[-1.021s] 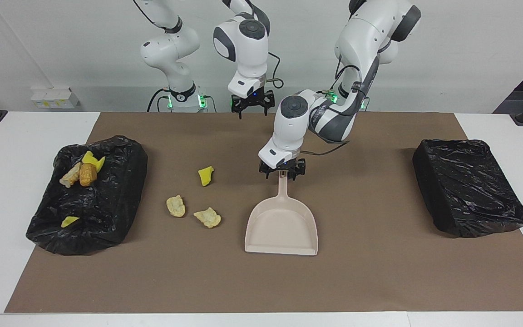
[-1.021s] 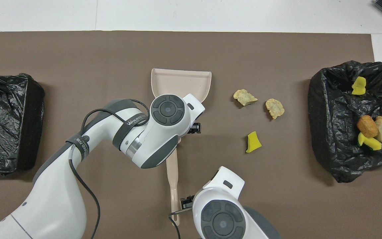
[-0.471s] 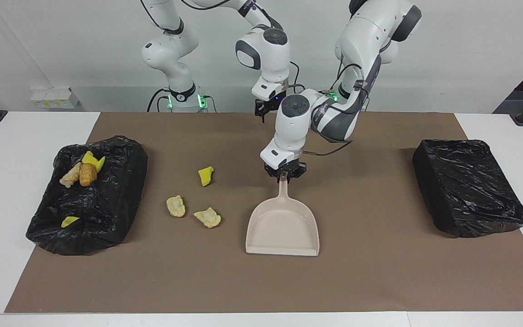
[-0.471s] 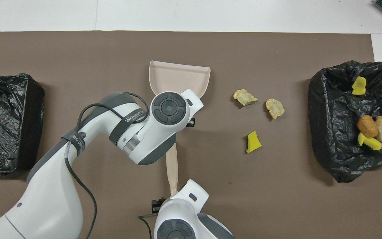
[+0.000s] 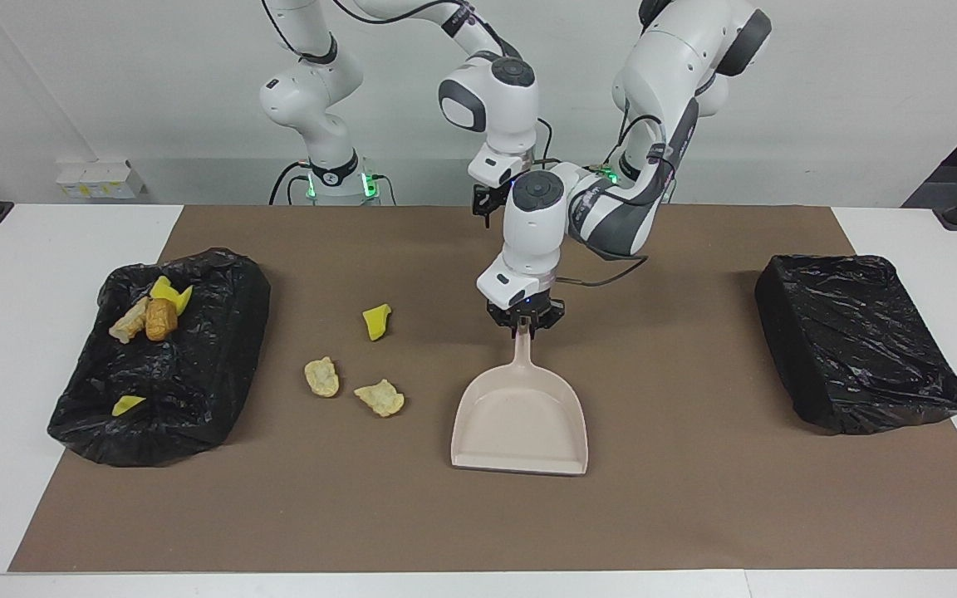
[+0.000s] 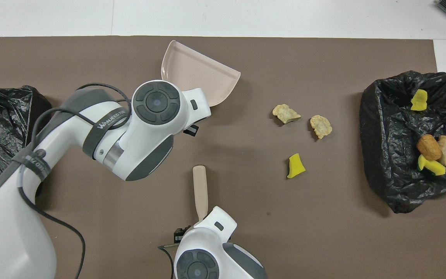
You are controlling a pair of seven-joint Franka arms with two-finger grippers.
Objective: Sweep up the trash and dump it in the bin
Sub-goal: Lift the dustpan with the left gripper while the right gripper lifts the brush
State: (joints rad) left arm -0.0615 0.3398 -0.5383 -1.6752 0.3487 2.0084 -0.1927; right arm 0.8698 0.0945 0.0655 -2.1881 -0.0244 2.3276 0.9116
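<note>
Left jaws [image 5: 525, 324] clamp the dustpan [image 5: 520, 423] handle mid-surface; right jaws' [image 5: 483, 202] state is unclear, over the brush [image 6: 200, 192]. Loose trash [image 5: 379, 397] beside the dustpan looks light and crumbly: sweep it, don't pinch.

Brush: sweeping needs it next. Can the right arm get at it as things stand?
Probably yes: the right hand hangs over the brush at its end nearest the robots, and the left hand holds the dustpan clear of it.

White wall [image 5: 861, 83], white table [image 5: 30, 249] — brown mat [image 5: 694, 515]
</note>
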